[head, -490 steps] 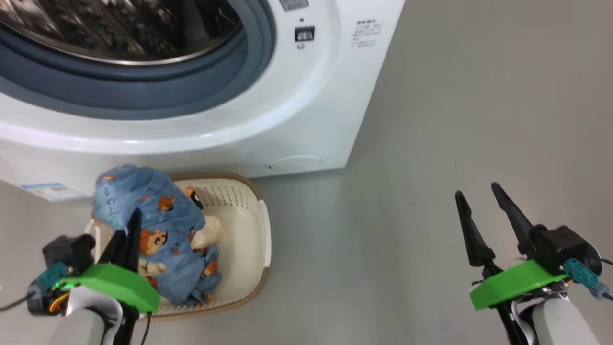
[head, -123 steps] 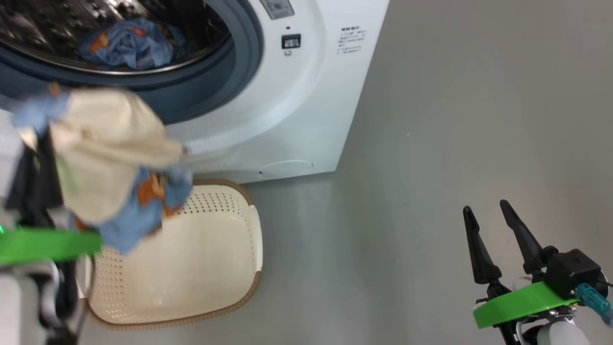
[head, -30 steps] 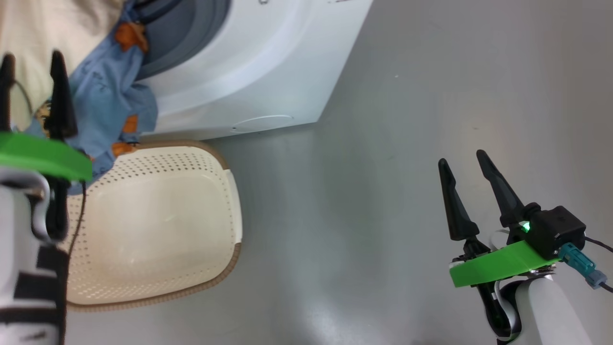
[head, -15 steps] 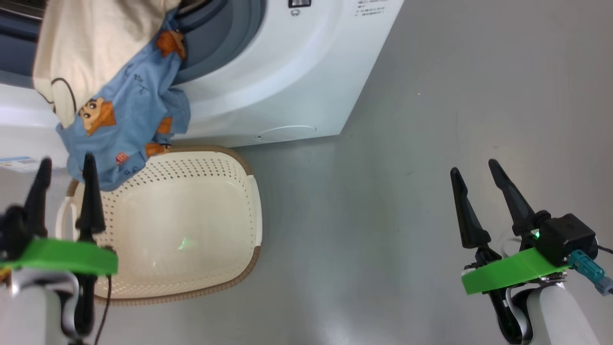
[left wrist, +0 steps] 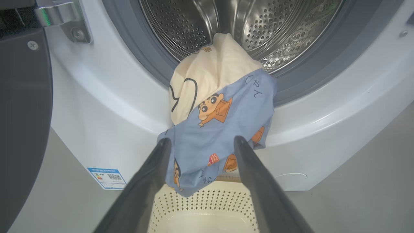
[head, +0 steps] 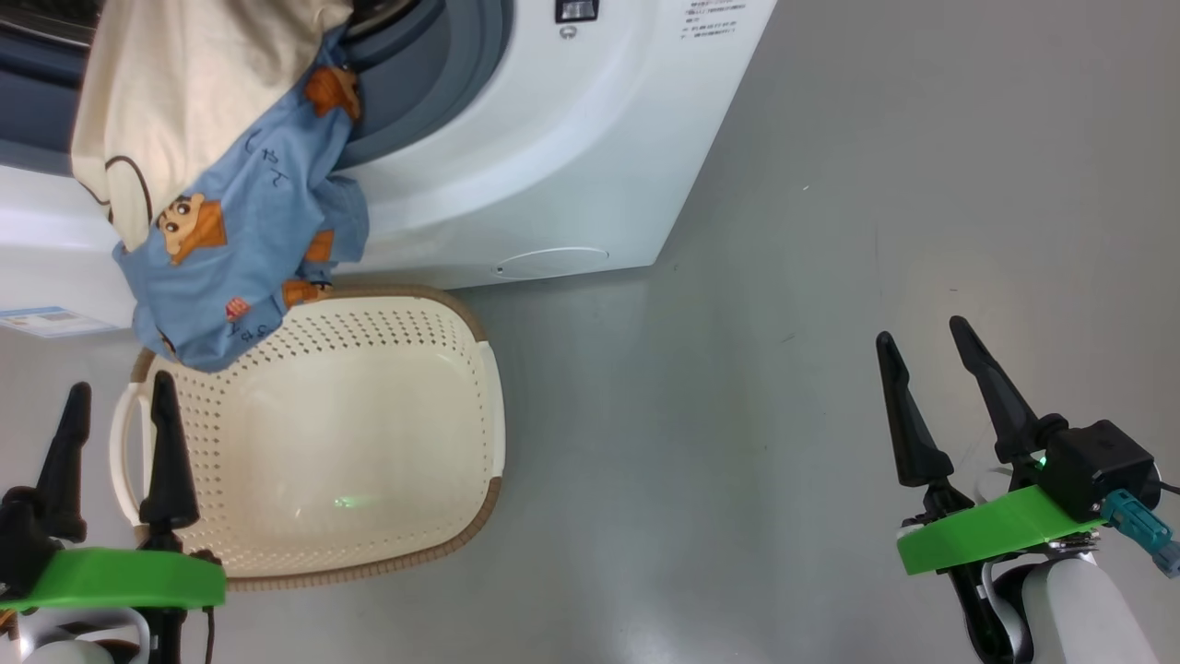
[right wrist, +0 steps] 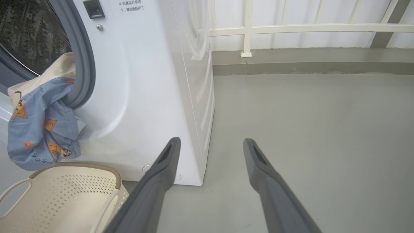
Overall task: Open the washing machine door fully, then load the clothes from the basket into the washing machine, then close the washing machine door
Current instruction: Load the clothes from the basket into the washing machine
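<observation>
Hanging from 1 washing machine (head: 572,166): 1 garment (head: 249,221), above 1 basket (head: 369,433).

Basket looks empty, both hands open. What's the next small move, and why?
Probably bring the open left hand forward and regrasp the blue bear-print garment with its cream part. It hangs out over the grey rubber gasket of the white washing machine, hem dangling above the cream perforated basket, so closing the black-rimmed door now would likely trap it.
</observation>
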Robot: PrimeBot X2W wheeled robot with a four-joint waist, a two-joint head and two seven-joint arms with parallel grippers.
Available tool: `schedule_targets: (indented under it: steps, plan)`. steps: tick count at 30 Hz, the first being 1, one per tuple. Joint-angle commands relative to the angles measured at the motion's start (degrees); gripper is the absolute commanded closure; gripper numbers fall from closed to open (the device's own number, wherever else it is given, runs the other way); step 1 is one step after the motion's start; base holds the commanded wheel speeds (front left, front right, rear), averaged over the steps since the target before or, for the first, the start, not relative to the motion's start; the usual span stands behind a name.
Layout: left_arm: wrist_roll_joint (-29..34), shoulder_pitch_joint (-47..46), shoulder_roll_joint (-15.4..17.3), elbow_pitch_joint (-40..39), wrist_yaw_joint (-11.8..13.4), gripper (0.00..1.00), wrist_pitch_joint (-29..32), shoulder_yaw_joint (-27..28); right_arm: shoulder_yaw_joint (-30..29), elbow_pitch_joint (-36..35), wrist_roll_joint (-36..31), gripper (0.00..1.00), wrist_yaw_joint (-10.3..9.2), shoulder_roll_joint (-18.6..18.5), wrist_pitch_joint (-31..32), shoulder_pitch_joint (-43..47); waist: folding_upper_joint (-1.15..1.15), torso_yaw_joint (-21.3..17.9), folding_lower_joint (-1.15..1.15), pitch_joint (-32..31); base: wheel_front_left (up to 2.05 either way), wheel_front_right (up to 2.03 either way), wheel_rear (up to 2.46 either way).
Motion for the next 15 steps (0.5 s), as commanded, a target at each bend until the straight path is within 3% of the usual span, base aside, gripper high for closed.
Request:
schedule_targets:
  steps: [1, 8, 15]
  plan:
    - [0.5, 0.5, 1.2, -1.5, -0.1, 0.00, -0.3, 2.1, 1.1, -1.4, -0.5, 0.00, 0.14, -0.1, -0.3, 0.9, 0.00, 0.0, 0.00, 0.2, 0.00, 0.00, 0.00]
    - [-0.3, -2.3, 1.9, 1.6, -0.1, 0.00, -0.3, 1.6, 1.4, -1.6, -0.4, 0.00, 0.14, 0.0, -0.3, -0.1, 0.00, -0.2, 0.00, 1.8, 0.00, 0.00, 0.00]
    - [-0.7, -8.5, 3.8, 9.8, -0.1, 0.00, -0.3, -0.1, 1.6, -2.0, -0.6, 0.00, 0.14, 0.6, -0.3, -1.3, 0.00, -0.8, 0.00, 4.4, 0.00, 0.00, 0.00]
